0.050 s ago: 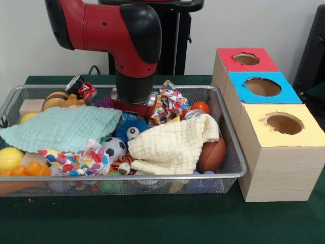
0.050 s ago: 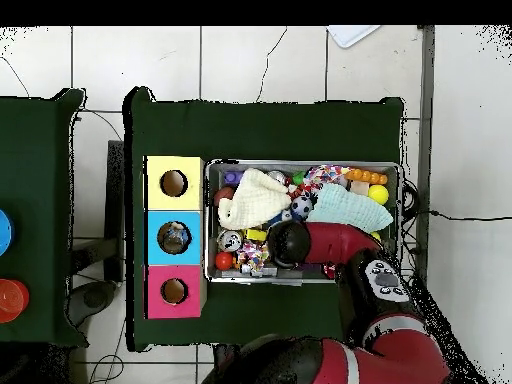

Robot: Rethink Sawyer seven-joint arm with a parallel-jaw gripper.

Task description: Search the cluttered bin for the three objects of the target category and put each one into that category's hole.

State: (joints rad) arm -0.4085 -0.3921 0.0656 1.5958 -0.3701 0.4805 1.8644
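Note:
My gripper is lowered into the back middle of the wire bin, behind a blue spiky ball; its lower end is hidden by clutter. In the overhead view the arm's wrist covers it. Around it lie a soccer ball, a brown football, a red ball, a yellow ball and a can. A mint cloth, a yellow cloth and a patterned cloth cover other things. Right of the bin stands a box with a red hole, a blue hole and a yellow hole.
The bin's rim sits close against the hole box on the green table. A wooden block and orange toys lie at the bin's left end. A second patterned cloth lies at the front.

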